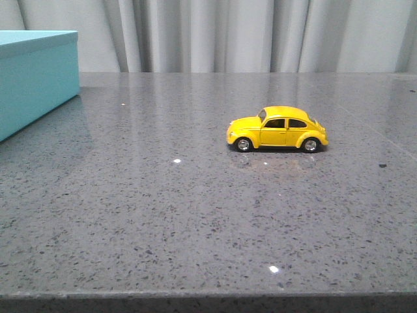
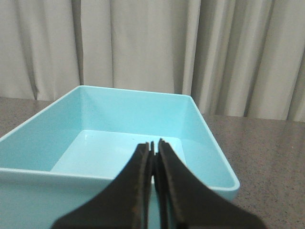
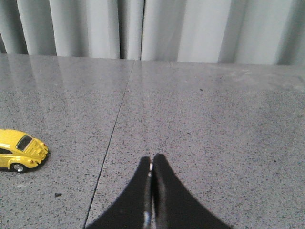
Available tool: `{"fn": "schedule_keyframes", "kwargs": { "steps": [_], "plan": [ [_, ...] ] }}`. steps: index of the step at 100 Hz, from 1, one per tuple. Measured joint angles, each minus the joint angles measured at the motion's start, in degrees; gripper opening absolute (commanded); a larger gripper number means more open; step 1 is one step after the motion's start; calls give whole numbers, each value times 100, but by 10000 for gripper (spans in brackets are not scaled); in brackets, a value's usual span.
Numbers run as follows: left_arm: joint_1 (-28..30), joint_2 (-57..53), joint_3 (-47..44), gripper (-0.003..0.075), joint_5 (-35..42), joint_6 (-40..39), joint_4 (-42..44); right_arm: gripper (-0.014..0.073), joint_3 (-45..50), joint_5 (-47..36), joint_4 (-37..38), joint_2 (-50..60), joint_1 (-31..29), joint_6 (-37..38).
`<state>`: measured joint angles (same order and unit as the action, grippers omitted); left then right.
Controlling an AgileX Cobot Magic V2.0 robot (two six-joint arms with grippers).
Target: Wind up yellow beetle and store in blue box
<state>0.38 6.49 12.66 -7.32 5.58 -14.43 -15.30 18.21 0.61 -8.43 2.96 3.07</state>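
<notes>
A little yellow beetle (image 1: 277, 129) sits on its four wheels on the grey speckled table (image 1: 163, 215). It is side-on to the front camera, with its round nose toward the blue box (image 1: 32, 75). The car and the box are well apart, with bare table between them. The box sits at the far left edge of the front view, and only one corner of it shows there. Pale curtains (image 1: 228, 32) hang behind the table.

The left gripper (image 2: 155, 145) hangs just in front of the blue box (image 2: 28, 186), a bit higher than its near rim. Its two dark fingers are pressed together with only a thin line between them, and they hold nothing. From there you can see right into the box. It is open on top and its light blue floor is bare.

The right gripper (image 3: 151, 164) hangs over the table, away from the box, on the far side of the car. Its fingers are squeezed together too, with nothing in them. The yellow beetle (image 3: 21, 150) is near it but not touching, with its back end toward the gripper. A thin straight seam (image 3: 114, 133) runs across the table between the car and the gripper.
</notes>
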Motion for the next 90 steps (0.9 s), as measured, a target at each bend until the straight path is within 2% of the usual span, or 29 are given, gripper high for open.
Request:
{"fn": "schedule_keyframes", "kwargs": {
  "steps": [6, 13, 23, 35, 44, 66, 90],
  "plan": [
    [0, 163, 113, -16, -100, 0, 0, 33, -120, 86, 1, -194, 0, 0],
    [0, 372, 259, 10, -188, 0, 0, 141, -251, 114, 1, -393, 0, 0],
    [0, 663, 491, 147, -254, 0, 0, 272, -414, 137, -2, -661, 0, 0],
    [0, 996, 750, 343, -370, 28, 0, 298, -556, 175, -2, -942, 0, 0],
    [0, 1182, 946, 425, -466, 151, 0, 301, -700, 238, -2, -1132, 0, 12],
    [0, 1506, 1245, 432, -494, 282, 0, 317, -1235, 837, -2, -1651, 0, 12],
    [0, 1528, 1278, 429, -494, 297, 0, 316, -1341, 865, -12, -1834, 0, 12]
  ]
}}
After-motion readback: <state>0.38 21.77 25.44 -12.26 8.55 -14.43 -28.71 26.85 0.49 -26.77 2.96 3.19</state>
